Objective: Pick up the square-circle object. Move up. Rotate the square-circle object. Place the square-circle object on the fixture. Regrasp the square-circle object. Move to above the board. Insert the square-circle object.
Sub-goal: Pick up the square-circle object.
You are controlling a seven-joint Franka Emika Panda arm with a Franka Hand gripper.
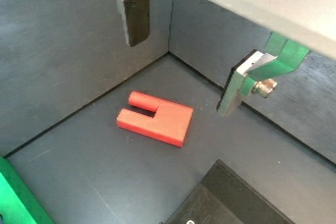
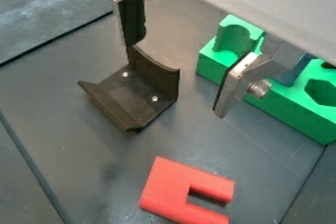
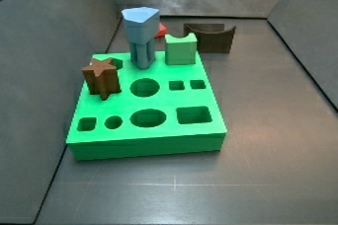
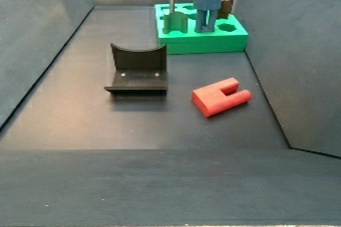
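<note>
Red peg flat on the floor, gripper open above it.

The board (image 4: 200, 34) sits by the far wall of the floor; the fixture (image 4: 136, 72) stands near the floor's middle. The square-circle object (image 4: 218, 96) lies flat just beside the fixture, apart from it. The gripper (image 1: 184, 51) hangs over the peg, its fingers (image 1: 137, 20) spread wide, touching nothing, the peg below the gap.

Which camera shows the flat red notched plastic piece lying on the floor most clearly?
A side view shows the flat red notched plastic piece whole, beside the dark curved fixture. Both wrist views show it below the open gripper, one cropping its edge. The remaining side view shows only a sliver behind the blue peg.
</note>
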